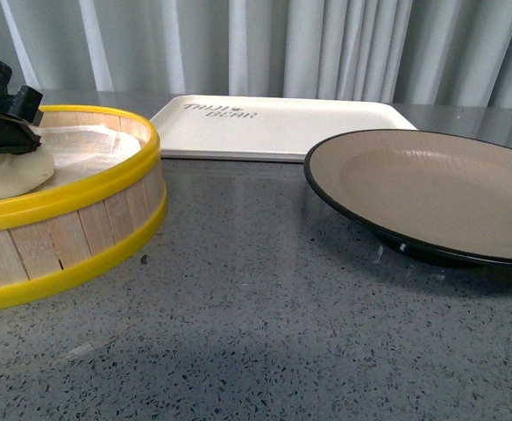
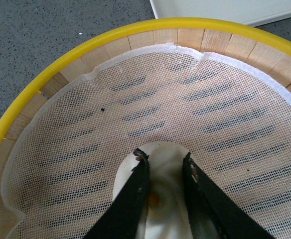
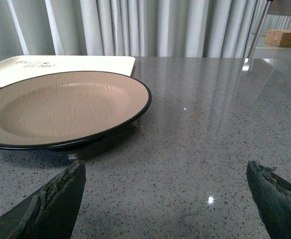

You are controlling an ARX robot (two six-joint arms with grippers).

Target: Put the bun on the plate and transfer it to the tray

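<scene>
Grey speckled counter [image 1: 238,316] with pale curtains [image 1: 326,44] behind sets the scene.

The left gripper [image 2: 165,162] has its fingers [image 2: 138,186] drawn in close on either side of the bun [image 2: 164,214], touching its soft top with only a narrow gap between them. It looks like a pinch on the bun, though whether it is firm I cannot tell. The bun sits low on the mesh liner [image 2: 185,99] inside the basket [image 1: 72,228], near the rim on the robot's side.

The right gripper [image 3: 168,179] hangs low over bare counter beside the plate [image 1: 431,189], fingers [image 3: 61,194] spread wide and holding nothing. The plate is empty. The tray [image 1: 273,127] lies behind, between basket and plate, also empty.

I judge this to be the first step, the pick-up of the bun. Next the left arm must lift it clear of the yellow rim without squashing it, then carry it right and lower it onto the plate.
</scene>
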